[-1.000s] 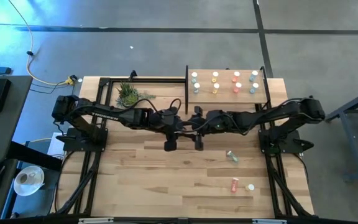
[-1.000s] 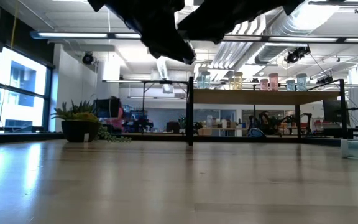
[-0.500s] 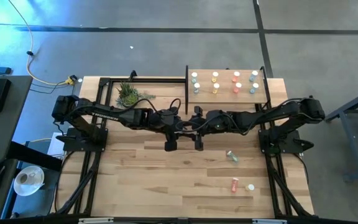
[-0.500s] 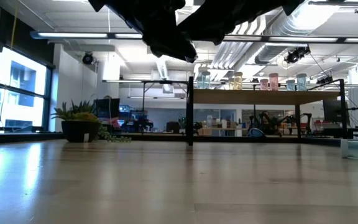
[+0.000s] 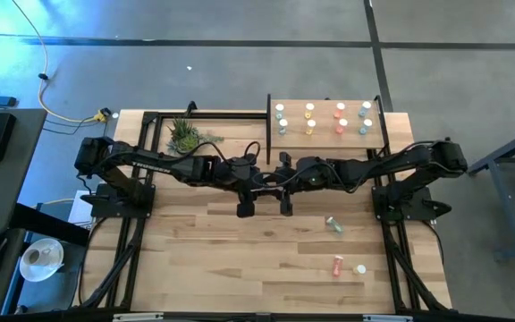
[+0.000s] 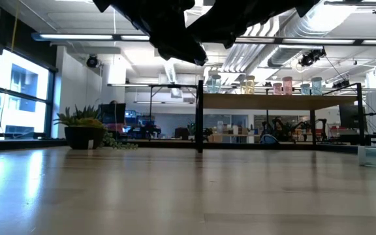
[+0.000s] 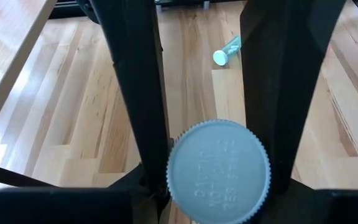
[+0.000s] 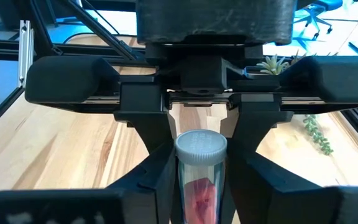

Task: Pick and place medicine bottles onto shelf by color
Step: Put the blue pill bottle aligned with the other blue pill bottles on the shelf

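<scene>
Both arms (image 5: 266,174) span mid-table, shelf (image 5: 325,134) behind, loose bottles (image 5: 333,224) front right, front left bare

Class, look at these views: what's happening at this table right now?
The two arms meet above the middle of the table, handing over one orange-red bottle. The left tool is shut on its capped end, and the right tool grips its body. Eight bottles stand on the shelf in colour pairs. A teal bottle, another orange-red one and a white one wait on the table.
</scene>
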`<state>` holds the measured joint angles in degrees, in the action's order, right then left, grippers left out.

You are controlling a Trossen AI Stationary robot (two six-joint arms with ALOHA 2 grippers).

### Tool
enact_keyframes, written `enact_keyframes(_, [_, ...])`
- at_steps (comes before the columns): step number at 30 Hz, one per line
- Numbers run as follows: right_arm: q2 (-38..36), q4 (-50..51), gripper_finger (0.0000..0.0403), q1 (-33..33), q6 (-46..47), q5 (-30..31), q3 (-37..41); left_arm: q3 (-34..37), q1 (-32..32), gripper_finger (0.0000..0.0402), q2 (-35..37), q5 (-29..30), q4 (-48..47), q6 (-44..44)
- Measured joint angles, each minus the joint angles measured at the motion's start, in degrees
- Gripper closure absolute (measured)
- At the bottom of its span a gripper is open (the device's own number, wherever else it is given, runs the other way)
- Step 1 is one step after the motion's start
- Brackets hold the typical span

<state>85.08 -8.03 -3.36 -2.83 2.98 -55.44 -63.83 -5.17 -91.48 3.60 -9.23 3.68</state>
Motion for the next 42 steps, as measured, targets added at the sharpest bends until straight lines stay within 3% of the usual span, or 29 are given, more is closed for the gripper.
enact_keyframes(8, [0.0,0.02,0.0289,0.0,-0.17,-0.02,0.0,0.0,0.0,0.0295,0.0,0.02,0.02,-0.02])
enact_keyframes(15, [-0.9,0.85,0.029,-0.07,-0.2,1.16,0.0,-0.02,0.0,0.0247,0.0,0.07,0.5,-0.41])
enact_keyframes(22, [-4.87,4.98,0.029,-0.11,-0.2,6.65,0.0,-0.07,-0.04,0.0206,0.0,0.44,0.46,-0.46])
enact_keyframes(32, [-13.23,11.69,0.029,-0.08,0.0,14.17,0.0,-0.07,-0.02,0.0207,1.26,2.02,0.2,2.31])
enact_keyframes(42, [-23.47,19.55,0.029,-0.07,-0.2,23.64,0.0,-0.07,0.02,0.0208,10.57,2.05,-3.29,2.54])
